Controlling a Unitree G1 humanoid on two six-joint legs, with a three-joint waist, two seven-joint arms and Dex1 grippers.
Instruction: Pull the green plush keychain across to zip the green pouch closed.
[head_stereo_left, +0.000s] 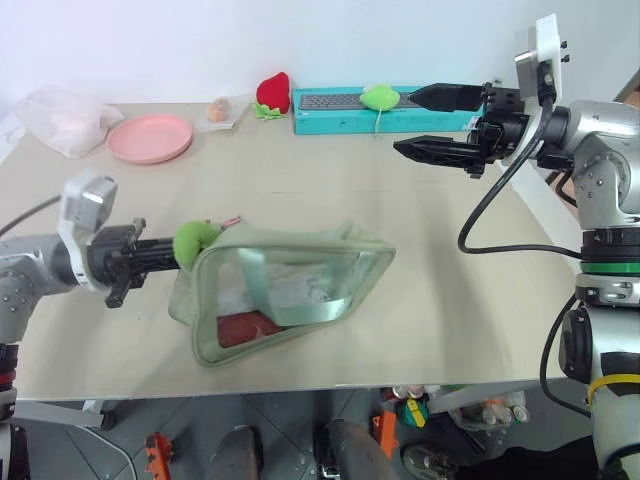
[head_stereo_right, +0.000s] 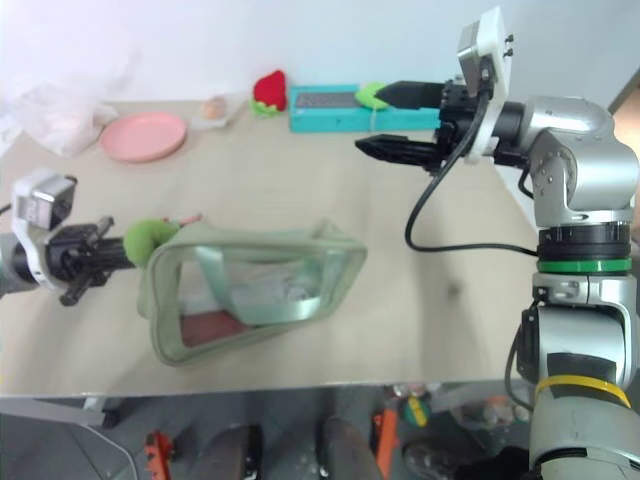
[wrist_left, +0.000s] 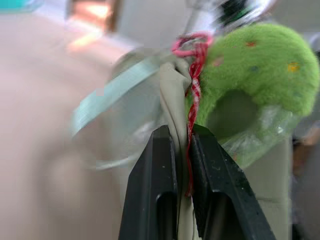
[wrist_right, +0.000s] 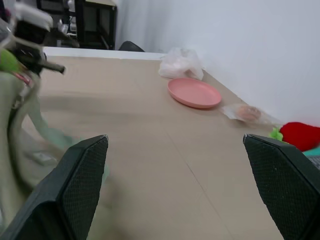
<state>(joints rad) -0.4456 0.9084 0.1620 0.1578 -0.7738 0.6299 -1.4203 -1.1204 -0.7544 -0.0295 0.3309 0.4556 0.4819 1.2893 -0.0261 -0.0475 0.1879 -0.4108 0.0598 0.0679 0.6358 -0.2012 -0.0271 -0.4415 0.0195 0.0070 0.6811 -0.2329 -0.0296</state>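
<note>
Pouch, green pouch (head_stereo_left: 290, 290), lifted at its left end over bench (head_stereo_left: 420, 230) | left gripper (wrist_left: 183, 137) clamped on cord, seemingly fabric too, beside green plush keychain (head_stereo_left: 196, 241) | right gripper (head_stereo_left: 425, 122) wide, empty, well apart.

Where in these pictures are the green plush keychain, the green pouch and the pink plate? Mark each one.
green plush keychain (head_stereo_left: 196, 241), left eye view, on its fuzzy top curve.
green pouch (head_stereo_left: 369, 262), left eye view, on the fabric edge at its right end.
pink plate (head_stereo_left: 150, 138), left eye view, on its flat middle.

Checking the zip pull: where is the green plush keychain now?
The green plush keychain sits at the green pouch's left top corner, against the left gripper, on the table's left side.
</note>
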